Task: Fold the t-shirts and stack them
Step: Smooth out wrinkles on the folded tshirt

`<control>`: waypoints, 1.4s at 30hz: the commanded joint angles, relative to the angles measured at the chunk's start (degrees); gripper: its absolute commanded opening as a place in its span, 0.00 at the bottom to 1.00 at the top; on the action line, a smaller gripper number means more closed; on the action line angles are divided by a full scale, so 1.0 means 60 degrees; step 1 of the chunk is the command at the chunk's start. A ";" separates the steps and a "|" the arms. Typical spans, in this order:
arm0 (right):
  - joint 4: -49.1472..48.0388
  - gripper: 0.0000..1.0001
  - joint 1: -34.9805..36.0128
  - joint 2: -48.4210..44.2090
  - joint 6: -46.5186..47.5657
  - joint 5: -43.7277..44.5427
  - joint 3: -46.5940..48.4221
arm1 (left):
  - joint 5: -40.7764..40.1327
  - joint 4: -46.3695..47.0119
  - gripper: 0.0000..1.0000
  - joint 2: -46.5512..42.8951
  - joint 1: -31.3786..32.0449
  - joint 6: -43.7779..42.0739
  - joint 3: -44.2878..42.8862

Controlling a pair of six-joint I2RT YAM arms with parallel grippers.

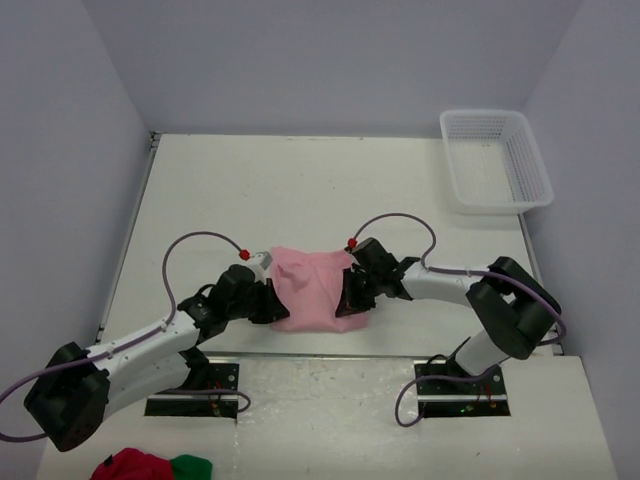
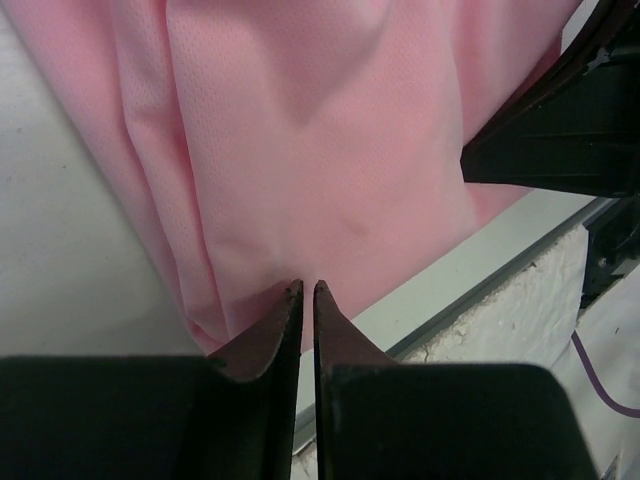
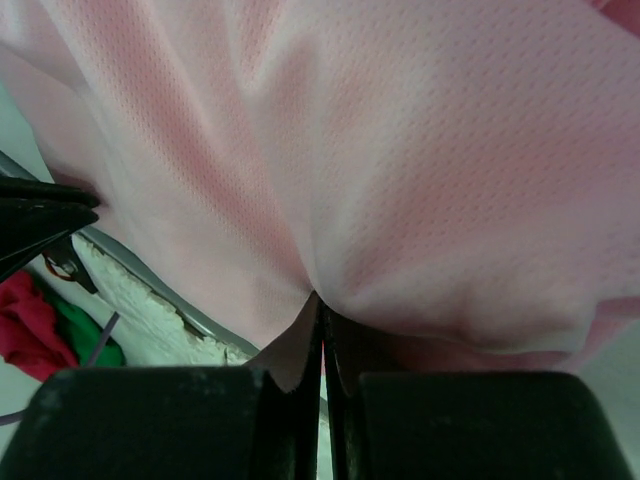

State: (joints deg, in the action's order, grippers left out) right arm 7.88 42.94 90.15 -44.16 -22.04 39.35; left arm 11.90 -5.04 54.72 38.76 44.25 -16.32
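Observation:
A light pink t-shirt (image 1: 315,288) is bunched between my two grippers near the table's front edge. My left gripper (image 1: 268,296) holds its left side. In the left wrist view the jaws (image 2: 305,287) are nearly together, their tips pinching the pink cloth (image 2: 300,130) where its folds converge. My right gripper (image 1: 352,290) holds the right side. In the right wrist view its jaws (image 3: 319,298) are shut, and the t-shirt (image 3: 400,150) puckers into them. The collar and label are hidden.
A white mesh basket (image 1: 497,160) stands at the back right corner. Red and green cloth (image 1: 150,465) lies below the table's front edge at the left, also seen as red and green cloth (image 3: 40,325). The table's front rim (image 2: 500,275) runs just under the shirt.

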 commanded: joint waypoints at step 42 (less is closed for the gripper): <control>0.3008 0.38 -0.1238 -0.0626 0.1633 0.3029 0.2406 | -0.0416 -0.2134 0.39 0.2628 -0.1744 -0.1999 -0.4605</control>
State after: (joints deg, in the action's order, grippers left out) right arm 28.25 35.94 85.60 -35.09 -2.96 51.48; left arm 8.40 -18.63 70.54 28.56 34.22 -41.43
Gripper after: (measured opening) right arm 0.387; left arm 0.392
